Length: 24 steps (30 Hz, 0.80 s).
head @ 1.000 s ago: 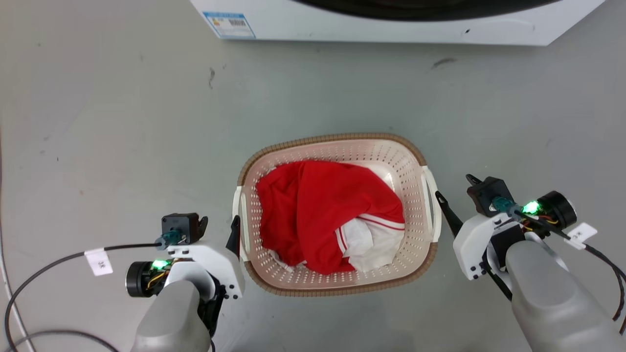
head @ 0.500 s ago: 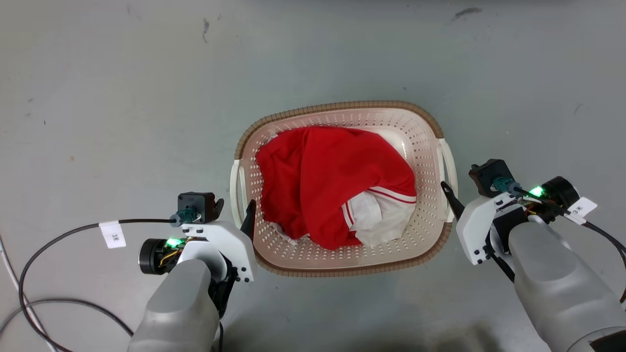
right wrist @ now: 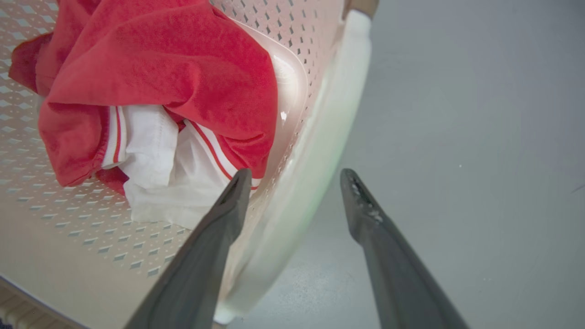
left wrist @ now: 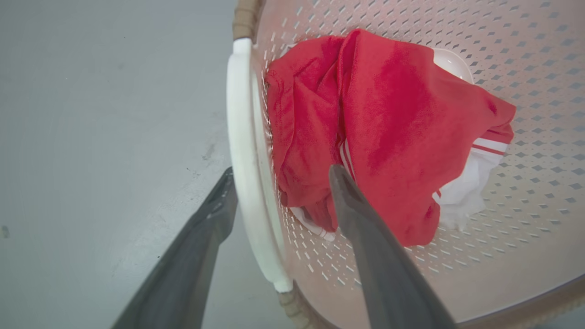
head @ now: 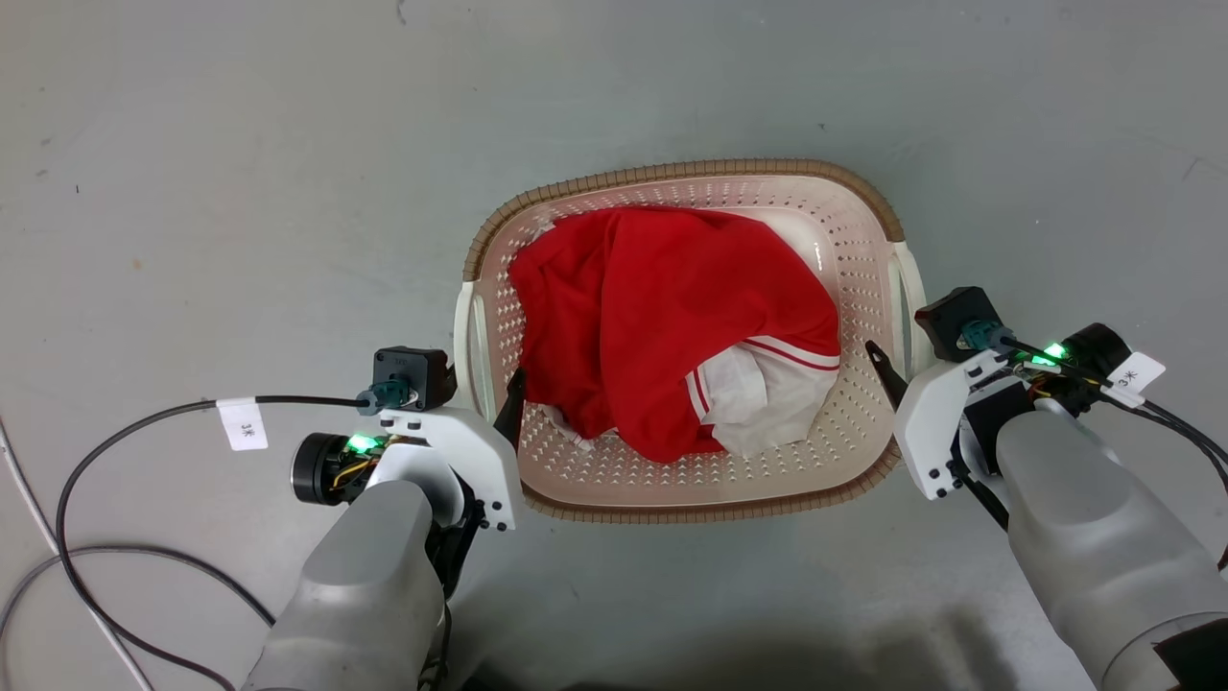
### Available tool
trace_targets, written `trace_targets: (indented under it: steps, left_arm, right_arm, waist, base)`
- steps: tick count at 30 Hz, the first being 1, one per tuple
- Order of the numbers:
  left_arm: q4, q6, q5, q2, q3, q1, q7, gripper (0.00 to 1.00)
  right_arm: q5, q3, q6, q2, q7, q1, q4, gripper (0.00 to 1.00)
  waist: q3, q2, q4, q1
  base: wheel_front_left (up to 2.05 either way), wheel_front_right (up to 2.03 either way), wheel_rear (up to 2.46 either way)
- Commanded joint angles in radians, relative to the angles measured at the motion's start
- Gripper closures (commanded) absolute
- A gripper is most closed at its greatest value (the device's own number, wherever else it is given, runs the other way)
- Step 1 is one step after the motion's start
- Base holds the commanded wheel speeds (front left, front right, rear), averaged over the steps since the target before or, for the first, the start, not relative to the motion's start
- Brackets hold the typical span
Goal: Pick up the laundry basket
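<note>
Left gripper (left wrist: pixel 282 170) and right gripper (right wrist: pixel 296 171) have come astride laundry basket (head: pixel 691 173) handles (left wrist: pixel 240 137)

The laundry basket (head: pixel 849 413) stands upright on the grey floor (head: pixel 240 192), its long sides running across the head view. It is rounded-rectangular cream plastic with perforated walls, a brown woven-look rim (head: pixel 672 174) and a white handle (head: pixel 464 355) on each short side. A crumpled red garment (head: pixel 662 317) with white, red-striped trim lies heaped inside, covering most of the bottom.
</note>
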Motion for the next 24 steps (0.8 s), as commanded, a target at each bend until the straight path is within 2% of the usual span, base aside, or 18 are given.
trace_targets:
  steps: [1, 3, 4, 5, 6, 7, 24]
  left_arm:
    - [0.005, -0.001, -0.008, 0.0, -0.013, -0.015, -0.002, 0.0]
    - [0.011, 0.001, -0.017, 0.0, -0.028, -0.021, -0.002, 0.0]
    - [0.017, 0.001, -0.026, 0.0, -0.037, -0.023, -0.002, 0.0]
    - [0.024, 0.001, -0.033, 0.0, -0.047, -0.023, -0.002, 0.15]
    - [0.025, 0.001, -0.034, 0.0, -0.057, -0.028, -0.002, 0.76]
    - [0.026, 0.001, -0.041, 0.0, -0.064, -0.031, -0.002, 1.0]
    - [0.074, 0.0, -0.129, 0.0, -0.167, -0.023, 0.002, 1.0]
  right_arm:
    - [0.006, 0.005, -0.001, -0.002, 0.005, -0.018, 0.004, 0.0]
    - [0.011, 0.011, -0.001, -0.003, 0.012, -0.021, 0.006, 0.0]
    - [0.013, 0.014, -0.001, -0.003, 0.016, -0.023, 0.006, 0.05]
    - [0.015, 0.017, -0.001, -0.004, 0.015, -0.025, 0.007, 0.85]
    - [0.014, 0.021, -0.001, -0.005, 0.014, -0.027, 0.007, 1.0]
    - [0.015, 0.024, -0.001, -0.005, 0.017, -0.026, 0.008, 1.0]
    - [0.063, 0.069, 0.0, 0.018, 0.033, 0.017, 0.009, 1.0]
  waist:
    - [0.007, 0.0001, 0.004, -0.0001]
    - [0.011, 0.0001, 0.005, -0.0001]
    - [0.012, 0.0001, 0.005, -0.0001]
    - [0.013, 0.0001, 0.005, -0.0001]
    - [0.013, 0.0001, 0.005, -0.0001]
    - [0.013, 0.0001, 0.005, -0.0001]
    - [-0.062, 0.0001, -0.009, -0.0001]
  base:
    - [0.0, 0.0, 0.0]
    - [0.0, 0.0, 0.0]
    - [0.0, 0.0, 0.0]
    - [0.0, 0.0, 0.0]
    - [0.0, 0.0, 0.0]
    - [0.0, 0.0, 0.0]
    - [0.0, 0.0, 0.0]
